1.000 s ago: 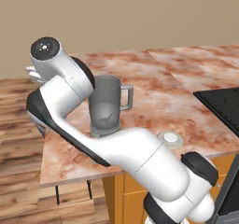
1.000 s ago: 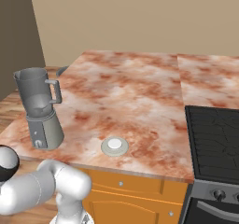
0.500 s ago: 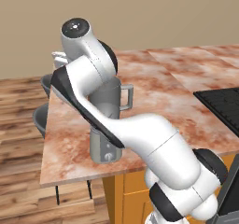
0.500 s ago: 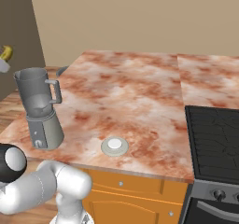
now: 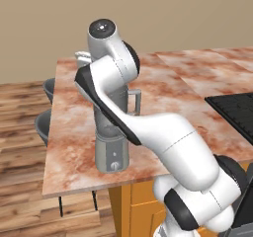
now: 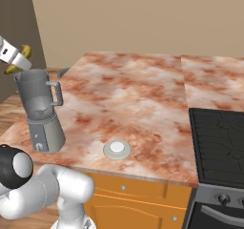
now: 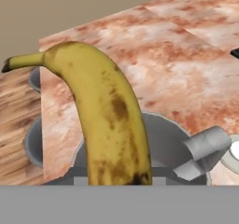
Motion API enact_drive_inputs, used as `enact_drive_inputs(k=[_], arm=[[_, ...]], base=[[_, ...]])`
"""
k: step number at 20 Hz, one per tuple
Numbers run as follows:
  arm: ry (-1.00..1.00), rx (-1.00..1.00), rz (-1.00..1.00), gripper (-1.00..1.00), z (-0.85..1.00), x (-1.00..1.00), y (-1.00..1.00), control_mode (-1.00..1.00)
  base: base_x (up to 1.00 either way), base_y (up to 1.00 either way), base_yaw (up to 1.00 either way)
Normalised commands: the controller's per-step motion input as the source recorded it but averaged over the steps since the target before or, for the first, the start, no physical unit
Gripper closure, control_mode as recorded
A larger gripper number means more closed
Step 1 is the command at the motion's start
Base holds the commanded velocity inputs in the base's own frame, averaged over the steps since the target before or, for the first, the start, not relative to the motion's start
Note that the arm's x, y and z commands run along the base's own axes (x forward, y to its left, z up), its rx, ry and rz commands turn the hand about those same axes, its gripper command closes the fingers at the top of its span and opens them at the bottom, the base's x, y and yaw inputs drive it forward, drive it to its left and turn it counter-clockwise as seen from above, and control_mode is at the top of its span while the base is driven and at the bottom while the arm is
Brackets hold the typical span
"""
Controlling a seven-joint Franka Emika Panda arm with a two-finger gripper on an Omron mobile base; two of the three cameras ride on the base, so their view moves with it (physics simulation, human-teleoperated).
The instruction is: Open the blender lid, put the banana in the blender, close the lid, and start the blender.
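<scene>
My jaws pinch the curved yellow banana, upper left in the right base view, just above the open translucent grey blender jar. The round whitish lid lies on the marbled counter. I should centre over the mouth, then release.

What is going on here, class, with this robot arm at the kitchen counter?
The gripper is shut on the banana and holds it just above the open mouth of the blender, near the counter's left edge. The lid is already off and lies flat on the counter to the blender's right, apart from it. So the jar is open and the banana is not yet inside; closing the lid and starting the blender are not yet done.
</scene>
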Motion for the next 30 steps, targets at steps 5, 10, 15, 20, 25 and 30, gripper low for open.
enact_drive_inputs(k=[5,10,15,20,25,30], arm=[[0.00,-0.11,0.01,1.00,-0.26,0.30,-0.34,-1.00],[0.03,-0.16,0.01,1.00,-0.56,0.44,-0.03,-1.00],[0.01,-0.19,0.00,1.00,-0.48,0.33,0.00,-1.00],[0.02,-0.19,0.00,1.00,-0.40,0.11,0.00,-1.00],[0.13,-0.12,0.00,1.00,-0.33,-0.09,0.00,-1.00],[0.17,-0.06,0.00,-1.00,-0.35,-0.20,0.03,-1.00]], base=[[0.00,0.00,0.00],[0.00,0.00,0.00],[0.00,0.00,0.00],[0.00,0.00,0.00],[0.00,0.00,0.00],[0.00,0.00,0.00]])
